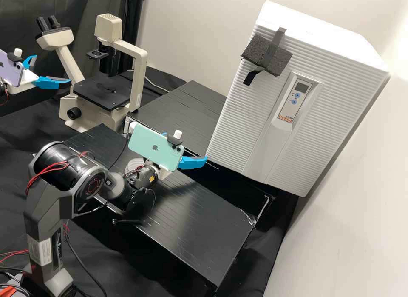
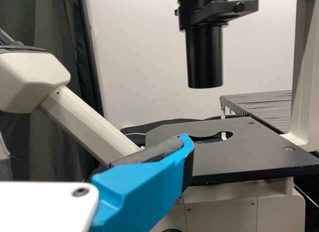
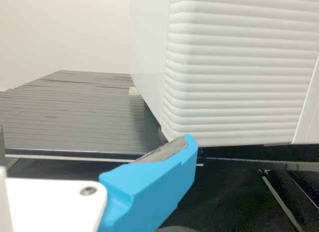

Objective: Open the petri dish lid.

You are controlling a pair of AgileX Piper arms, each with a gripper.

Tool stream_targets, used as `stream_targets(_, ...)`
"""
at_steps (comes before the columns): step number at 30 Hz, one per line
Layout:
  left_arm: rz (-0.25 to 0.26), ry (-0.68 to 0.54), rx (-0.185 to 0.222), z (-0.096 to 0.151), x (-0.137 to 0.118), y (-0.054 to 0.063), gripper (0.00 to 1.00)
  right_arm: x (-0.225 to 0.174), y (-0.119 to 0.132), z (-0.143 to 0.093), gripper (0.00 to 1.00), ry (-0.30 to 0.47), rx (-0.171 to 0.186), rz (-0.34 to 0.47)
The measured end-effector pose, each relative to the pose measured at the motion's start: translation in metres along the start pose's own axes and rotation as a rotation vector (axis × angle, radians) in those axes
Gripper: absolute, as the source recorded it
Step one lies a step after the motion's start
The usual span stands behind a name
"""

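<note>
At the high view's left edge, my left gripper stands open in front of the microscope, its two blue fingers apart. In the left wrist view one blue finger of that gripper shows before the black microscope stage. My right gripper is over the bench near the white cabinet's lower corner, also open, partly hidden by a green phone. In the right wrist view a finger of this gripper is before the cabinet. A pale ribbed round thing lies partly behind the right arm; I cannot tell what it is.
The cream microscope stands at the back left, with its black lens tube above the stage. The tall white cabinet takes up the right. The black bench runs below the right arm, near loose cables.
</note>
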Motion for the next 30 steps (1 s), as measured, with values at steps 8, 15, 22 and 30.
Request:
stream_targets(8, 0.0, 0.0, 0.0, 0.0, 0.0, 0.0, 1.0, -0.004, 0.0, 0.001, 1.0, -0.001, 0.0, 0.0)
stream_targets(15, 0.0, 0.0, 0.0, 0.0, 0.0, 0.0, 1.0, -0.043, 0.013, -0.004, 1.0, 0.039, 0.021, 0.068)
stream_targets(22, 0.0, 0.0, 0.0, 0.0, 0.0, 0.0, 1.0, -0.085, 0.015, -0.014, 1.0, 0.158, 0.033, 0.123)
stream_targets(30, 0.0, 0.0, 0.0, 0.0, 0.0, 0.0, 1.0, -0.116, -0.012, -0.008, 1.0, 0.178, 0.04, 0.03)
